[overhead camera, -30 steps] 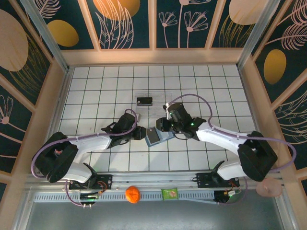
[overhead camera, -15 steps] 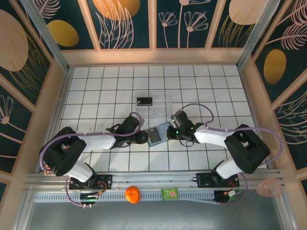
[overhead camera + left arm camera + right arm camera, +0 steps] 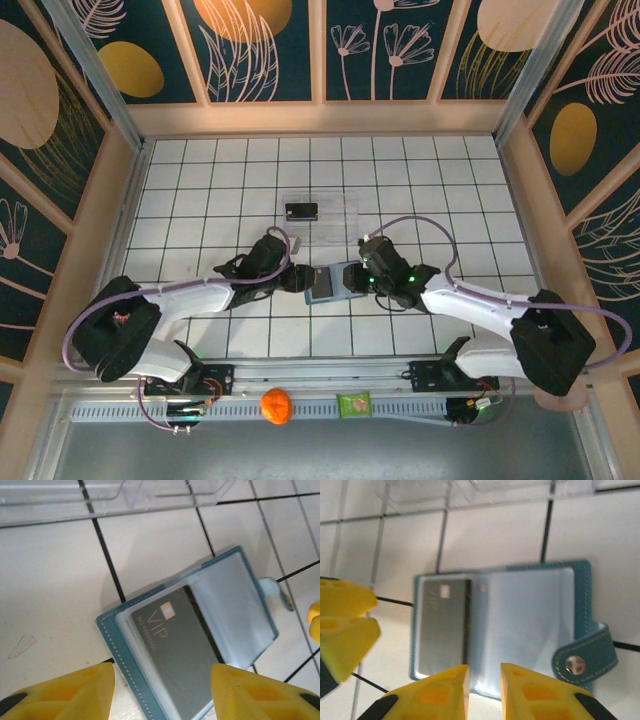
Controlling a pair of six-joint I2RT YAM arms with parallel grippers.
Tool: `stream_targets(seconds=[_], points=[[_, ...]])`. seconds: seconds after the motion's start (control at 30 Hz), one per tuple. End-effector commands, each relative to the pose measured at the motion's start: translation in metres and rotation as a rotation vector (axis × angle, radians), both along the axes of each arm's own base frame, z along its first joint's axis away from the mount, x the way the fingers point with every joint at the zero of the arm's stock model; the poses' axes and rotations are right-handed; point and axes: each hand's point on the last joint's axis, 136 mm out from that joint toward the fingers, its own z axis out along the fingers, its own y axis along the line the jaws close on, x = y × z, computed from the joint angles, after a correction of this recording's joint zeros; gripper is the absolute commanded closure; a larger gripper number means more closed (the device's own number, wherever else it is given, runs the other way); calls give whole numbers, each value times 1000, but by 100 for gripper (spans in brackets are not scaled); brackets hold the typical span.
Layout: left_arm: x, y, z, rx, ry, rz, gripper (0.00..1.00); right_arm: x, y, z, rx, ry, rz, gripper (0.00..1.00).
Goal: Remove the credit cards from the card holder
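The teal card holder (image 3: pixel 331 283) lies open and flat on the tiles between the two grippers. A grey credit card marked VIP (image 3: pixel 176 652) sits in its left clear sleeve; the same credit card (image 3: pixel 442 630) is in the right wrist view beside an empty-looking sleeve (image 3: pixel 525 622). A black credit card (image 3: pixel 301 211) rests in the clear tray (image 3: pixel 338 217). My left gripper (image 3: pixel 162 695) is open, its fingers standing either side of the holder's near end. My right gripper (image 3: pixel 484 690) hovers at the holder's other edge, jaws a narrow gap apart with nothing between them.
The clear tray (image 3: pixel 100 502) stands just beyond the holder. An orange ball (image 3: pixel 276 405) and a green packet (image 3: pixel 353 405) lie on the front rail by the arm bases. Wooden walls enclose the tiled table (image 3: pixel 200 180).
The card holder, already open on the tiles before, has only turned slightly. My left gripper's jaws have widened. The right gripper has kept its opening and its arm has swung outward.
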Motion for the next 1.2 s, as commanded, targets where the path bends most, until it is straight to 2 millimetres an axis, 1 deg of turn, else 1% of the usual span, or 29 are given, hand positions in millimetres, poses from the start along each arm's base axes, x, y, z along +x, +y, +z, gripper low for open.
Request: stream_targets(seconds=[0.0, 0.07, 0.13, 0.2, 0.33, 0.43, 0.5, 0.63, 0.83, 1.03, 1.17], points=[[-3, -5, 7, -27, -30, -19, 44, 9, 27, 36, 110, -88, 99, 73], [-5, -9, 4, -14, -30, -34, 43, 11, 35, 38, 126, -77, 137, 73], [-8, -12, 3, -16, -33, -46, 43, 11, 41, 32, 129, -49, 173, 76], [-10, -14, 3, -38, -31, -54, 43, 12, 45, 21, 128, -1, 193, 79], [-12, -19, -3, -47, -12, -68, 48, 13, 45, -3, 161, 115, 185, 79], [-13, -23, -5, -44, -10, -82, 55, 12, 44, -17, 148, 162, 173, 79], [-13, -22, -9, -22, -9, -83, 56, 13, 41, -21, 140, 170, 153, 79], [-13, -17, -24, 32, 13, -76, 64, 15, 36, -27, 127, 189, 117, 79], [-7, -8, -41, 105, 21, -40, 73, 16, 37, -34, 130, 217, 99, 79], [-9, -6, -52, 129, 39, -40, 77, 18, 37, -42, 124, 233, 86, 75], [-11, -4, -57, 141, 49, -39, 79, 21, 34, -46, 118, 240, 72, 75]])
